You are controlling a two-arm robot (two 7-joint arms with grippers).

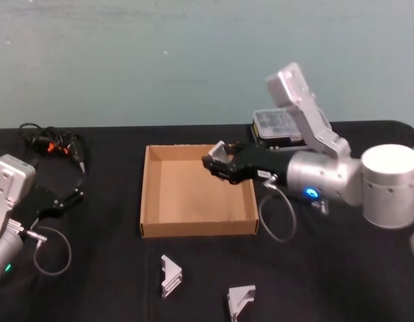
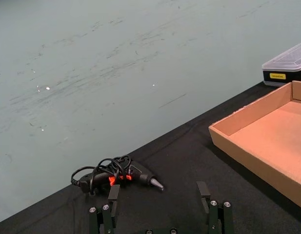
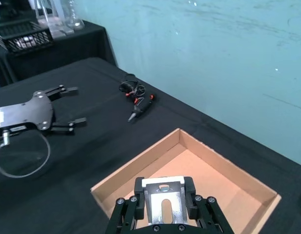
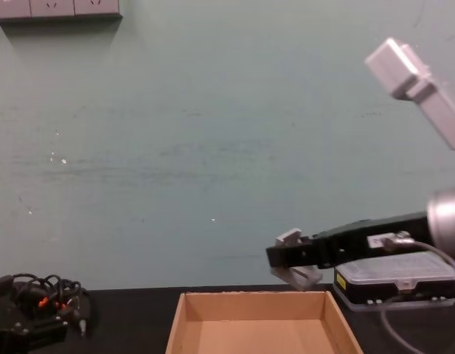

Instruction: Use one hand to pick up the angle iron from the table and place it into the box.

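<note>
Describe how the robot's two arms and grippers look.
The right gripper is black and two-fingered, on a silver-grey cylindrical arm with a blue light and a looped grey cable. The left gripper is black too, on a silver-grey wrist with a small green light and its own grey cable loop.

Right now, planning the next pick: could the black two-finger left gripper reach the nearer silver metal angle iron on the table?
Probably yes. The left gripper sits open at the left, bare black tabletop between it and that angle iron; the right gripper holds another over the brown cardboard box.
</note>
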